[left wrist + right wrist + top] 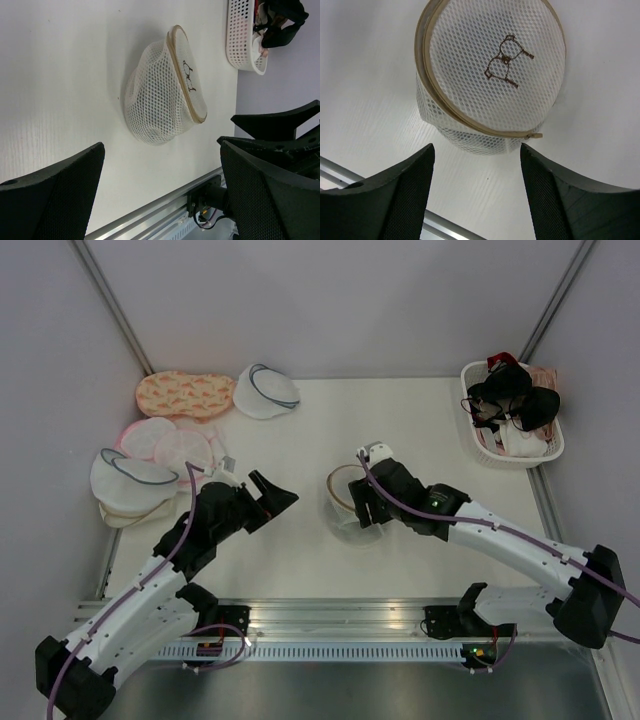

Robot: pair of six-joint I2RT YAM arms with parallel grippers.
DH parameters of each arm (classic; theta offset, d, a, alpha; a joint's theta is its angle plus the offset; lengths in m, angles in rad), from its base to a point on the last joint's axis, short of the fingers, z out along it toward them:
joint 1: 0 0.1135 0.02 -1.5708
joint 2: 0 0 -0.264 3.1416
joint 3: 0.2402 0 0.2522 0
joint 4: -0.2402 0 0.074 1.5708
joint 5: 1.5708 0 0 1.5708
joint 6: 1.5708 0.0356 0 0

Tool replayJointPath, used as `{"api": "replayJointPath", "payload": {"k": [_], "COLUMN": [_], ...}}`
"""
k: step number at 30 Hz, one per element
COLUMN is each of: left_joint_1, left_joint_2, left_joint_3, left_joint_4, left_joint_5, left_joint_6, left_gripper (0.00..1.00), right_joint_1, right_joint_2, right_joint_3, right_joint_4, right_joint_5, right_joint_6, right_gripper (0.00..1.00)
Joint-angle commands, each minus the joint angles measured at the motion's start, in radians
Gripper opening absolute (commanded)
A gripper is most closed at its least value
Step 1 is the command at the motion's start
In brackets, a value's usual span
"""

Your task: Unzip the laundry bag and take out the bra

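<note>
The laundry bag (pixel 338 490) is a round white mesh pouch with a tan zipper rim, lying mid-table. It shows tilted on its side in the left wrist view (pixel 165 90) and from above in the right wrist view (pixel 490 70), with the bra drawing facing up. Its zipper pull (pixel 536 134) sits at the near right of the closed rim. No black shows through the mesh. My right gripper (pixel 368 518) is open just above the bag's near side (pixel 476 150). My left gripper (pixel 283 505) is open and empty, left of the bag (pixel 162 150). Black bras (pixel 515 395) lie in a basket.
A white perforated basket (pixel 510 455) stands at the back right, also in the left wrist view (pixel 240 35). Grey-rimmed pouches (pixel 265 390), pink-rimmed pouches (pixel 165 440) and an orange patterned one (pixel 185 393) are piled at the back left. A metal rail (pixel 340 615) runs along the near edge.
</note>
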Motion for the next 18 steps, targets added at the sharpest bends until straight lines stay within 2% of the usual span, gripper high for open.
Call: {"api": "replayJointPath", "payload": {"k": [1, 4, 12, 18], "left_joint_1": [0.003, 0.003, 0.003, 0.003], "left_joint_2": [0.007, 0.001, -0.053, -0.071], "left_joint_3": [0.005, 0.002, -0.01, -0.018], "left_joint_4": [-0.015, -0.016, -0.048, -0.061], "left_joint_5": [0.002, 0.007, 0.005, 0.001], "left_joint_6": [0.022, 0.019, 0.01, 0.007], "left_gripper": [0.99, 0.99, 0.99, 0.99], "right_joint_1": [0.002, 0.003, 0.002, 0.002], "right_joint_2": [0.076, 0.181, 0.32, 0.386], "right_joint_3": [0.077, 0.12, 0.183, 0.212], "right_joint_4": [0.039, 0.078, 0.209, 0.255], "right_joint_5": [0.042, 0.079, 0.118, 0.032], "right_joint_6": [-0.024, -0.027, -0.03, -0.037], "right_gripper": [0.73, 0.73, 0.73, 0.72]}}
